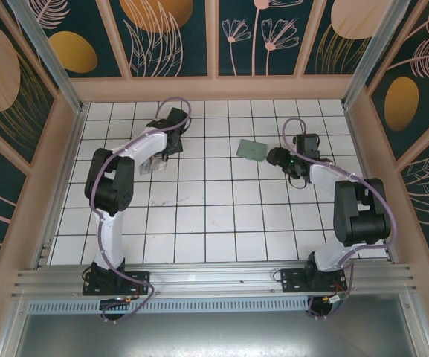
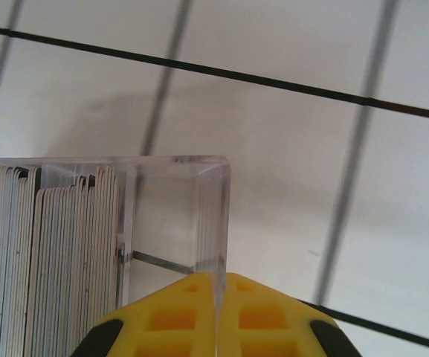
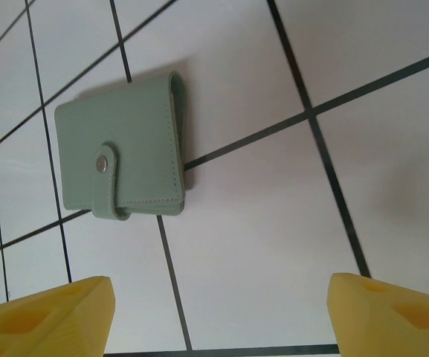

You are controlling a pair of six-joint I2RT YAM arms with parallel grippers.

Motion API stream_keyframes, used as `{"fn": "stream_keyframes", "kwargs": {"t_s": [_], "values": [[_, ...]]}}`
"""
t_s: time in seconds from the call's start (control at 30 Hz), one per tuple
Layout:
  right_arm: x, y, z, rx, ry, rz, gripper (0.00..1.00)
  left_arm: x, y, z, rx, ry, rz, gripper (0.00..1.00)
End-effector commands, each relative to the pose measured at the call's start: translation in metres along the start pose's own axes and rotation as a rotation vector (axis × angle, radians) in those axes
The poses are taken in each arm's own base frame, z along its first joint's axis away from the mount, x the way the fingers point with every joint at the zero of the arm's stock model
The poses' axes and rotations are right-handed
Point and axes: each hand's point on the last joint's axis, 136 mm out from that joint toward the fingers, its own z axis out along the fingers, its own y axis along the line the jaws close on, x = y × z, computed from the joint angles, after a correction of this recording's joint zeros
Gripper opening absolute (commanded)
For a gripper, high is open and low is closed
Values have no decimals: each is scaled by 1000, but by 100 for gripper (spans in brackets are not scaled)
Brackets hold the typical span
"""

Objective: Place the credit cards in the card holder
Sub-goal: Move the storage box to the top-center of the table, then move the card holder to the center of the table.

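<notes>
Card holder (image 3: 121, 167) lay closed, strap snapped, on the tiled table (image 1: 199, 223), apart from the clear box (image 2: 169, 216). The right gripper (image 3: 221, 286) hovered near it, jaws wide and empty, probably lined up to take it. The left gripper (image 2: 215, 297) was pinched shut at the box's side wall, beside the credit cards (image 2: 50, 260) standing edge-on inside.

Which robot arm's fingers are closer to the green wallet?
Right. The right fingers stand open just short of the green card holder. The left fingers are shut at the clear box, far off on the holder's left.
</notes>
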Motion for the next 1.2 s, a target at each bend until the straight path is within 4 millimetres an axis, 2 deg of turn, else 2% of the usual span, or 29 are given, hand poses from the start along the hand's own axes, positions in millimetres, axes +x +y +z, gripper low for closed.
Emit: {"fn": "stream_keyframes", "kwargs": {"t_s": [0.0,0.1,0.23,0.33,0.43,0.47,0.63,0.83,0.97,1.1,1.17], "values": [[0,20,11,-95,31,-16,76,15,-64,-13,128,17,35,2],[-1,23,25,-90,78,-31,69,21,-104,-17,179,19,76,2],[1,25,43,4,116,-97,67,25,-145,-24,242,20,119,8],[1,30,49,71,109,-136,64,24,-164,-34,312,27,122,17],[0,33,52,142,79,-169,64,14,-168,-53,357,14,120,30],[0,36,52,164,73,-182,64,9,-166,-62,367,4,118,34],[4,49,54,230,42,-193,62,-16,-153,-118,438,-80,100,40],[5,53,71,285,39,-170,57,-31,-116,-175,463,-184,95,45],[1,51,85,330,43,-186,55,-31,-82,-198,436,-235,94,52],[-3,44,93,389,36,-229,49,-28,-46,-213,419,-272,72,53],[-4,40,94,425,42,-255,46,-25,-27,-213,396,-285,50,63]]}}
